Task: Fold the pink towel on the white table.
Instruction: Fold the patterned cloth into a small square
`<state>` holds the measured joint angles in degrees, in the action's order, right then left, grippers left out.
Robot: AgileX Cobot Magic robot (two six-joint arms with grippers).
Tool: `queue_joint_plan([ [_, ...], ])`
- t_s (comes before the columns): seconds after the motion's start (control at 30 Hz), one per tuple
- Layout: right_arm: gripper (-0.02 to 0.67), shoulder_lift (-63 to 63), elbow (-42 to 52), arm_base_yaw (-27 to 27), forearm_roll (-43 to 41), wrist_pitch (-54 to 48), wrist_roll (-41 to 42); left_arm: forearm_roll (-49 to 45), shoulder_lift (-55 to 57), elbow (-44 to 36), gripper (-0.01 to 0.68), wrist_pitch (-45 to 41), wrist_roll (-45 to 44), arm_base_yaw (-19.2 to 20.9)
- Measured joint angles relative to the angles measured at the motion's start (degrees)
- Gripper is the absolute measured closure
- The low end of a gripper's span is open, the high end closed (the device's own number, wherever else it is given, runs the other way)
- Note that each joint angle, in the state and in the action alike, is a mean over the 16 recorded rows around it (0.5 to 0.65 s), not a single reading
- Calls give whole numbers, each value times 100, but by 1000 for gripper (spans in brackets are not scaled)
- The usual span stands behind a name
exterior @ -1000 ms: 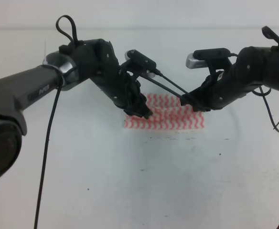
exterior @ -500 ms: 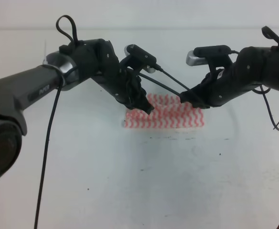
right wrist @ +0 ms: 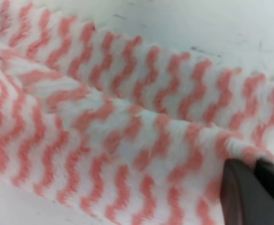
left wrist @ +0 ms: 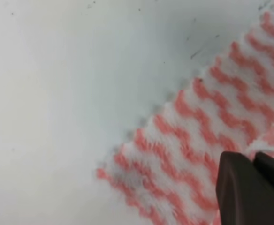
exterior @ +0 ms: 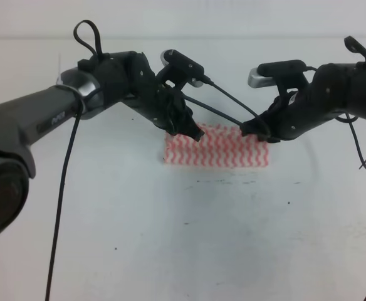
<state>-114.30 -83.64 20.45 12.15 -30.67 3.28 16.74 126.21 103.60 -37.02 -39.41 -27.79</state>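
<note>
The towel (exterior: 216,150) is a thin, fuzzy rectangle of cloth, striped in pink-red and white zigzags, with a finely scalloped edge seen in the left wrist view (left wrist: 184,140). It is laid on the desk (exterior: 189,238) a little beyond the middle, between the two arms. The desk is smooth, white and flat, marked with small dark specks and a short scuffed line just in front of the cloth.

The left tool (exterior: 194,133) is closed on the towel at its far left corner; its dark fingers (left wrist: 242,187) are pressed together with cloth pinched between them. The right tool (exterior: 252,130) is closed on the far right corner, where the cloth is bunched at the fingers (right wrist: 249,192). A raised fold is seen running across the towel in the right wrist view (right wrist: 127,112).

The near edge is lying straight on the desk. Bare desk is spread wide in front of the towel and to both sides.
</note>
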Motion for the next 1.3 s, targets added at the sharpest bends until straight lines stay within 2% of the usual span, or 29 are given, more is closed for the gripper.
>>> queue_joint_plan([
  [1.3, 666, -168, 0, -53, -7, 400, -9, -51, 279, -7, 676, 630, -7, 0],
])
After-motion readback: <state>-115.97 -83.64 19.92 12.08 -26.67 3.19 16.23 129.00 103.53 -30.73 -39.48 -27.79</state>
